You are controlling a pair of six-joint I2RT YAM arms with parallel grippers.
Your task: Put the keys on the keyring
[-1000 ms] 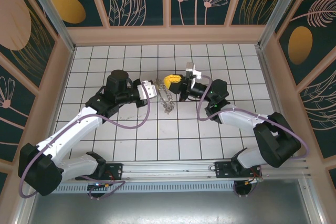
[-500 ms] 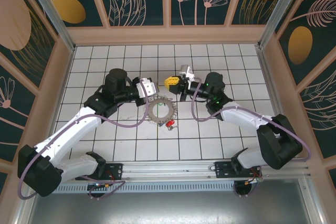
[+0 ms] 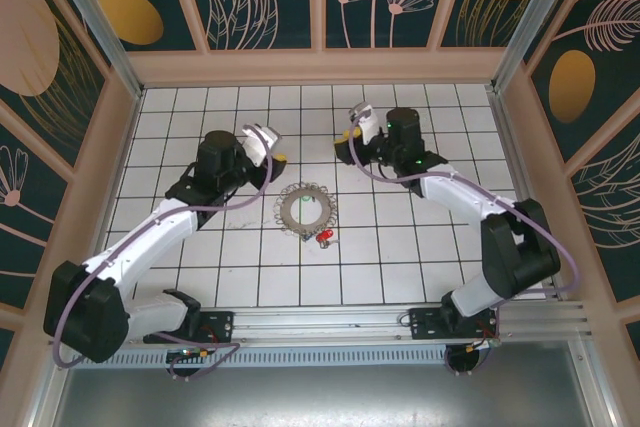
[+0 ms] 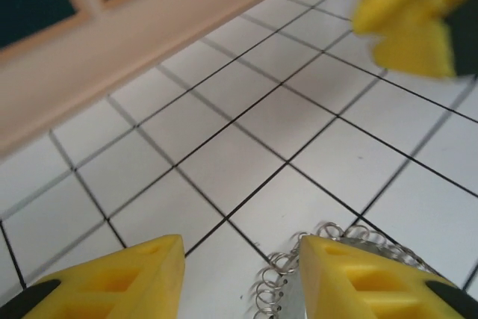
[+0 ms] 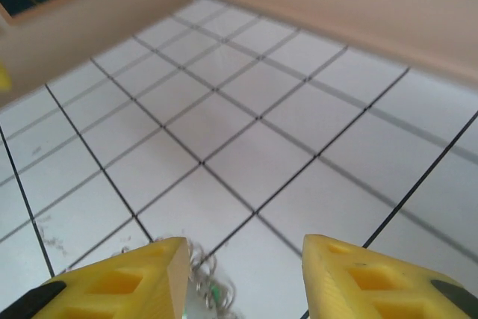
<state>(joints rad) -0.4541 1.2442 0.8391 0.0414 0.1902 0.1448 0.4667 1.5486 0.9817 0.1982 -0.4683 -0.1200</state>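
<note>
The keyring (image 3: 305, 209), a silvery scalloped ring with a brownish inner band, lies flat on the white tiles at mid-table. A red-headed key (image 3: 323, 239) lies at its near right edge. My left gripper (image 3: 279, 158) hangs open beyond the ring's left side, holding nothing. In the left wrist view that gripper (image 4: 239, 248) stands over the ring's wire coils (image 4: 299, 278). My right gripper (image 3: 344, 143) is open and empty beyond the ring's right side. The right wrist view has this gripper (image 5: 246, 248) above bare tile, with the coils (image 5: 200, 270) and a green speck (image 5: 216, 290) by its left finger.
A wooden wall (image 3: 320, 67) runs along the back of the tiled floor, with side walls left (image 3: 95, 177) and right (image 3: 545, 177). The other arm's yellow fingers (image 4: 414, 16) show blurred at the top right of the left wrist view.
A second ago both grippers held the keyring up between them. It now lies flat on the tiles with the red key beside it, and both grippers have opened and drawn back and apart.
</note>
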